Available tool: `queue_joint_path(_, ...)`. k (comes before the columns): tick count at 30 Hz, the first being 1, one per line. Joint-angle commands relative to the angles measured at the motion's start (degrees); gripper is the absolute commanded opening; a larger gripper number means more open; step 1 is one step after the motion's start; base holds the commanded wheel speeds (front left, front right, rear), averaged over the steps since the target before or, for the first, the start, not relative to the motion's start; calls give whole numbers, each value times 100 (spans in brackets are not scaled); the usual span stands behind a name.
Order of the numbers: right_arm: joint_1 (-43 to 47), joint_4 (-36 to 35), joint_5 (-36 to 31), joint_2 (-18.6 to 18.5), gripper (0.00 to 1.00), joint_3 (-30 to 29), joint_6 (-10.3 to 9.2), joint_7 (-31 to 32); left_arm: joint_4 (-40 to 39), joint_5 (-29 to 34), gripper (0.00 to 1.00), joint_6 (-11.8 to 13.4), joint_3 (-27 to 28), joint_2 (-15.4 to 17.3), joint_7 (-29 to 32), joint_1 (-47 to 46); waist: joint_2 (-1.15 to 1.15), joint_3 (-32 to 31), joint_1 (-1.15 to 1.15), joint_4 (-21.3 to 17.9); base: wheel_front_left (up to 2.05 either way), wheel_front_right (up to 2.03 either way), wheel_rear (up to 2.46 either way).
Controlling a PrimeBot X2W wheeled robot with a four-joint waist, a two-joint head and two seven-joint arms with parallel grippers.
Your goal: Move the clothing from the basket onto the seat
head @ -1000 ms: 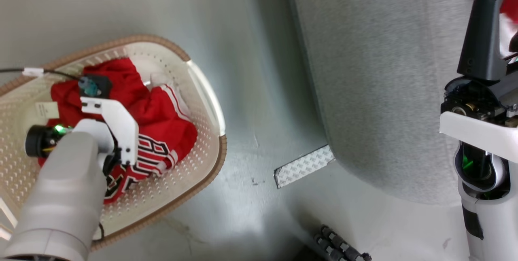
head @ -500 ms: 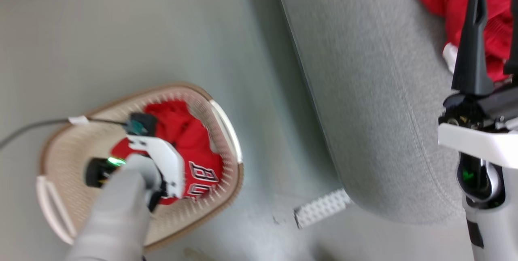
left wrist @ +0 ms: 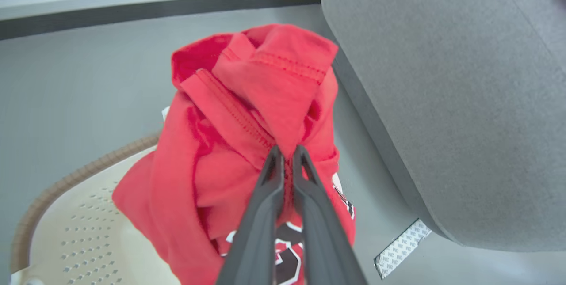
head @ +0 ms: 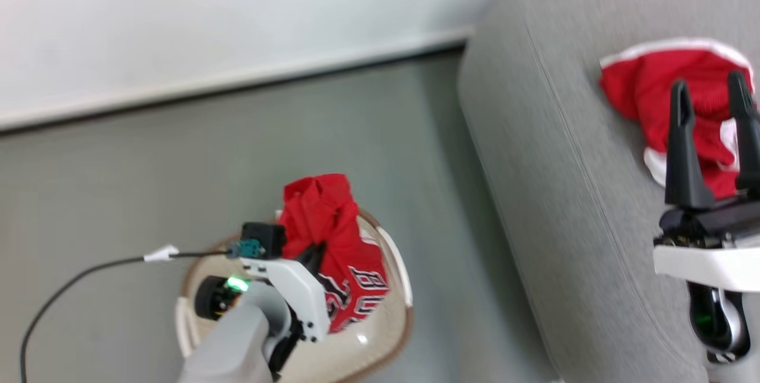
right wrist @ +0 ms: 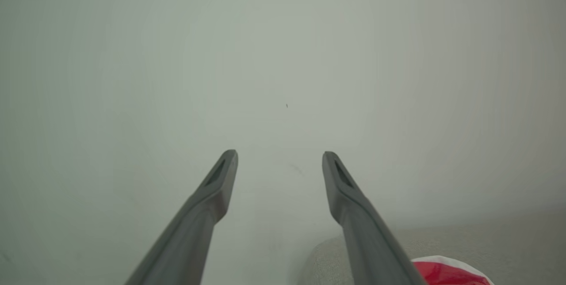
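Observation:
My left gripper [left wrist: 286, 150] is shut on a bright red jersey [left wrist: 247, 143] with black-and-white lettering, holding it bunched above the cream basket [left wrist: 66, 232]. In the head view the same jersey [head: 332, 234] hangs over the basket [head: 392, 258], with its lower part still inside the rim. Another red garment with white trim [head: 647, 86] lies on the light-grey sofa [head: 564, 163]. My right gripper [head: 709, 83] stands open above that garment, fingers [right wrist: 221, 179] apart with nothing between them.
A pale wall with a skirting board [head: 237, 83] runs behind the grey floor [head: 178, 169]. A black cable [head: 77, 276] trails left from my left wrist. A strip of patterned tape [left wrist: 400, 247] lies by the sofa's base.
The head camera has tilted up, bringing wall and sofa top into view. My left gripper has lifted the red jersey up out of the basket. The right gripper stays open over the sofa.

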Motion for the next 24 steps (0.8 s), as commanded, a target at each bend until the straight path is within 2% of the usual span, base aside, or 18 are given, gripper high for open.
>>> queue_joint_path(1,212,57,-25,-98,100,-71,3,-16,-201,-236,0,-15,-166,12,-159,189,0,-734,1,531,0,0,0)
queue_joint_path(8,616,180,-4,-208,100,-61,3,-16,-953,-858,0,-15,-476,158,-508,386,0,-1372,1,836,0,0,0)
queue_joint_path(14,1027,334,33,-229,100,22,3,-16,-1888,-1224,0,-16,-574,434,-627,393,0,-1858,1,1055,0,0,0)
queue_joint_path(20,1319,428,75,-209,100,168,3,-16,-2879,-1304,0,-11,-422,705,-646,196,0,-2043,1,1179,0,0,0)
queue_joint_path(24,1387,464,80,-190,100,281,3,-16,-3401,-1303,0,112,-347,861,-530,156,0,-2080,1,1185,0,0,0)
